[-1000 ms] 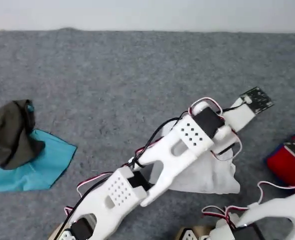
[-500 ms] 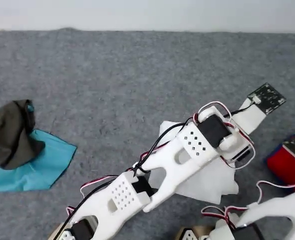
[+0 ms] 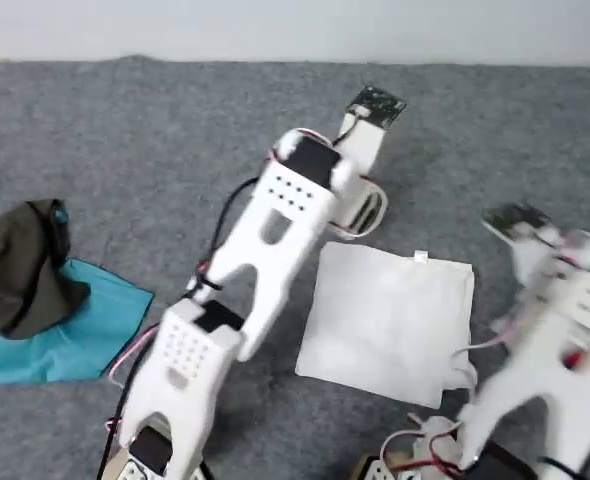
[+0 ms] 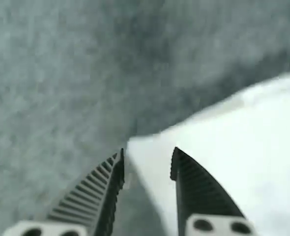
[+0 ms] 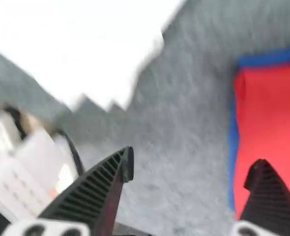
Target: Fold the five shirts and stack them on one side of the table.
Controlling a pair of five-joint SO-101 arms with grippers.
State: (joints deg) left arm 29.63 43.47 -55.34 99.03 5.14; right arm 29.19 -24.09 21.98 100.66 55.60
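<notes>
Done: white shirt (image 3: 390, 320) folded flat
Pending: dark shirt (image 3: 20, 265), teal shirt (image 3: 75, 335), red shirt (image 5: 268, 123); stacking
Left gripper (image 4: 147, 155): released, empty
Right gripper (image 5: 194, 157): released, wide

The arms (image 3: 275, 225) are moulded in white plastic and strung with cables (image 3: 222, 222); the claw fingers (image 4: 199, 191) are ribbed black.
</notes>
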